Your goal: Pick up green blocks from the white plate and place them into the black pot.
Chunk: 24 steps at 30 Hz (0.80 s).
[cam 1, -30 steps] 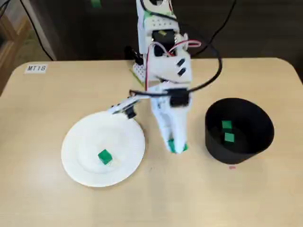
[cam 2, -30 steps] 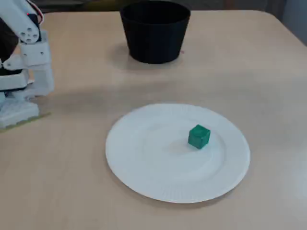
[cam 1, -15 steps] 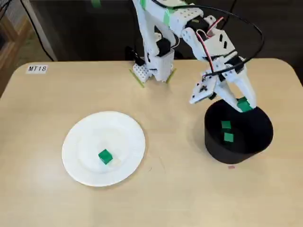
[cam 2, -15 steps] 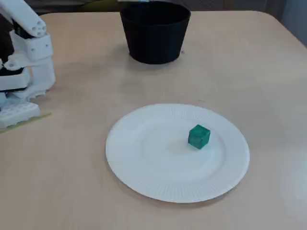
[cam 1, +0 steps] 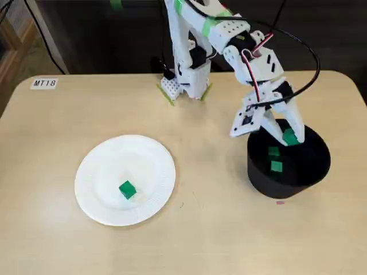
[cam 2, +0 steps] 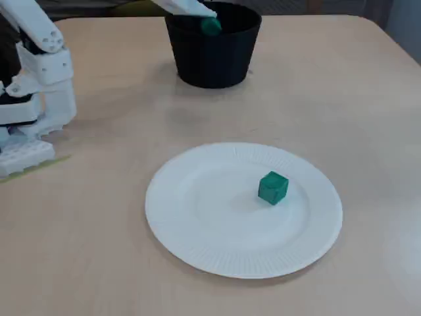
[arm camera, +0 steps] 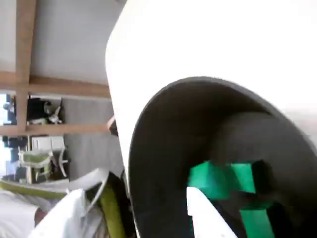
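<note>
A light wooden table [cam 1: 69, 240] is being used as the work surface. A round white paper plate [cam 1: 155, 157] is lying on the left in a fixed view. A black round pot [cam 1: 287, 188] is standing well apart from it on the right.

The white two-finger gripper [cam 1: 288, 134] is being hung over the pot's mouth, jaws clenched on a small green cube [cam 1: 290, 138].

The relation that matters: the held cube is being kept inside the rim outline, toward the pot's far side in that view. It is at about rim height, with the open interior directly beneath it. In a fixed view from the side, the same cube [cam 2: 210, 26] is being shown at the fingertip, against the near rim of the pot [cam 2: 214, 62]. In the wrist view the pot's dark inside wall [arm camera: 163, 163] is being seen under and around the cube [arm camera: 218, 178]. No sideways travel is judged to be needed, only a release, the drop being straight down.

Two more small green blocks [cam 1: 274, 152] are already lying on the pot's floor. One green block [cam 1: 127, 189] is being left on the plate, near its middle. It is well apart from the gripper, toward the lower left in that view.
</note>
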Tool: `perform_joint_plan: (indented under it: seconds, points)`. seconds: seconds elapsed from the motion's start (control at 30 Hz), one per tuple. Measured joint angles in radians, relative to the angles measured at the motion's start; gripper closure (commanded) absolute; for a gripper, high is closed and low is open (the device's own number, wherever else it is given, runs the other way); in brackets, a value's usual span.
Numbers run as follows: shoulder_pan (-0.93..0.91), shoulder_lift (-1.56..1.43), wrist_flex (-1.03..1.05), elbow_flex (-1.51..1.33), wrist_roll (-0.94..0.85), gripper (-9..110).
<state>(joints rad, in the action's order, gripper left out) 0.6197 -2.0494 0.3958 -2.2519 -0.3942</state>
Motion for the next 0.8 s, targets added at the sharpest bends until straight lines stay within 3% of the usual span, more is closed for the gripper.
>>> perform_joint_plan:
  seconds: [0.13,0.2,0.23,0.47,0.8]
  points:
    - [-0.041,0.000,0.000,0.000,-0.003,78]
    - [-0.054,-0.009,0.000,0.000,-0.003,100]
    - [-0.063,-0.017,0.000,0.000,-0.002,104]
    - [-0.232,-0.126,0.051,0.000,0.074,104]
    - [-0.721,-0.084,0.216,0.014,0.554,104]
